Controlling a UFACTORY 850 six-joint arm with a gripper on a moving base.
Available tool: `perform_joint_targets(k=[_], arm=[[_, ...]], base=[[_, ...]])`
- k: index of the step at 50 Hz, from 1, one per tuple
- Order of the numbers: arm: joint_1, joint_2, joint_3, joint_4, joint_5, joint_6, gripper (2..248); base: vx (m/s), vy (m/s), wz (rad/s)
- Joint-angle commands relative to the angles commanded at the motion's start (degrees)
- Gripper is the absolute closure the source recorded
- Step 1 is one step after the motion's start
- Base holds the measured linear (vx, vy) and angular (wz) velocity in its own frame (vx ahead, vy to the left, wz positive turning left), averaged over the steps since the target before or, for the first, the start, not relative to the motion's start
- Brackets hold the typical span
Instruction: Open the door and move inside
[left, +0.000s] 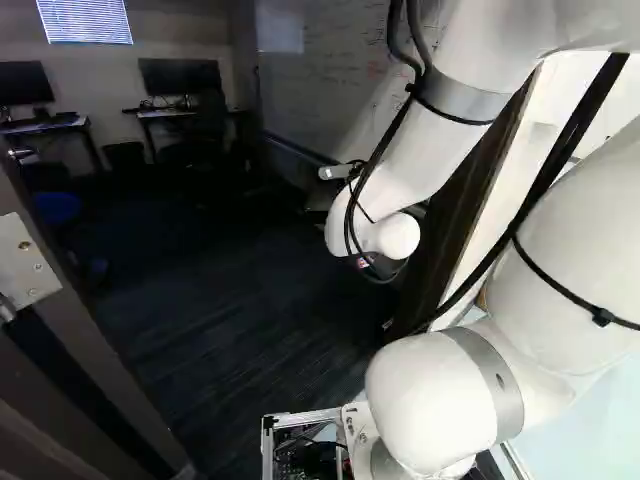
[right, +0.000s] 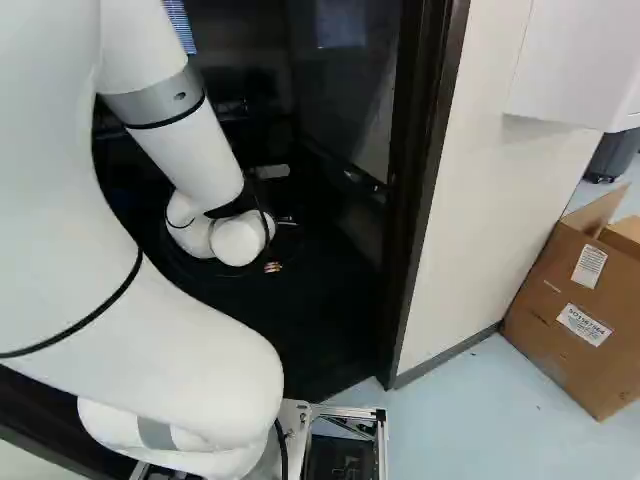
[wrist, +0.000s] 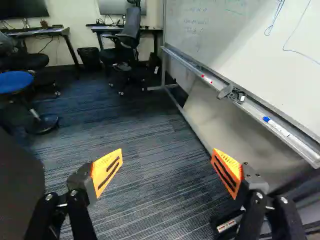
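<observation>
Gripper wide open, pads well apart, nothing between them, touching nothing that I can see. Door stands open at the left of the left base view. Arm reaches through the doorway, gripper over carpet, whiteboard beyond to one side.

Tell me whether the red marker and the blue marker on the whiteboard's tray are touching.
Apart. The wrist view shows the red marker and the blue marker lying well separated, with bare tray visible between them.
</observation>
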Motion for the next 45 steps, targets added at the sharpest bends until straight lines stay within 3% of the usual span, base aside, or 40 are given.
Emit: perform_joint_targets(k=[23, 45], arm=[[0.0, 0.0, 0.0, 0.0, 0.0, 0.0, 3], [0.0, 0.0, 0.0, 0.0, 0.0, 0.0, 3]], base=[[0.094, 0.029, 0.133], [0.102, 0.037, 0.258]])
